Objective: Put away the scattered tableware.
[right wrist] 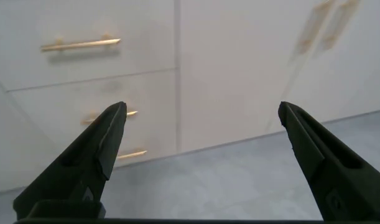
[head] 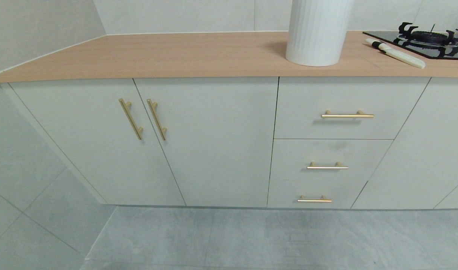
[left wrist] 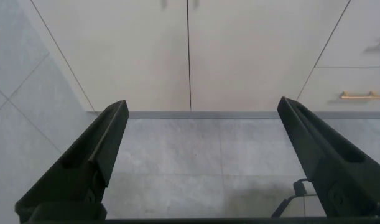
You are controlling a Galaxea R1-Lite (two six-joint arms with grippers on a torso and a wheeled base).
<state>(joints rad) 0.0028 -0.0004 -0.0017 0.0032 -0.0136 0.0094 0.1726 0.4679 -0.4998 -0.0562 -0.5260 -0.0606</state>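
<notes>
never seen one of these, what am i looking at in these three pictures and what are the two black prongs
It is a two-armed robot facing kitchen cabinets. The wide picture is from its head camera: a wooden countertop carries a white ribbed container and a cream knife-like utensil, with a black gas hob at its end. The other two come from cameras on its wrists. The black prongs are the left gripper and right gripper, both open, holding nothing, pointed at the cabinet doors and drawers.
</notes>
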